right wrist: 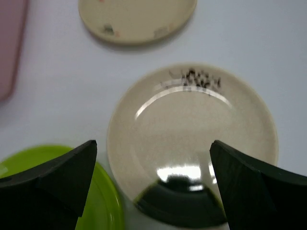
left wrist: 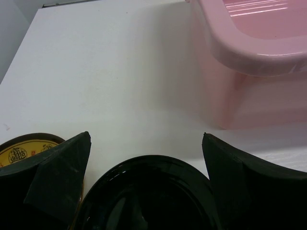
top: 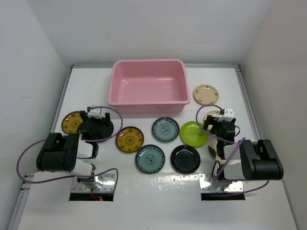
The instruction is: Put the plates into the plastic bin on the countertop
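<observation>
**A:** Where does the pink bin stand?

**B:** The pink bin [top: 148, 101] sits at the far middle of the white counter [top: 91, 91], open side up.

**A:** And the plates?

**B:** Every one I can see lies flat on the counter, outside the bin. The far cream plate [top: 206, 94] is just right of it. In front of the bin, from the left, come the left yellow-brown plate [top: 71, 122], the middle yellow-brown plate [top: 129, 139], the near blue-grey plate [top: 165, 129], the far blue-grey plate [top: 150, 159], the black plate [top: 185, 158] and the green plate [top: 193, 134].

**A:** What about the left jaws?

**B:** The left jaws are spread wide, low over a second black plate [left wrist: 148, 196], one on each side of it. They grip nothing. The left yellow-brown plate lies just beside them.

**A:** And the right jaws?

**B:** The right jaws are wide apart as well, over a second cream plate [right wrist: 192, 139] that shows between them. The green plate's edge lies just beside it, and the far cream plate lies beyond. They hold nothing. Whether they touch the plate, I cannot tell.
</observation>
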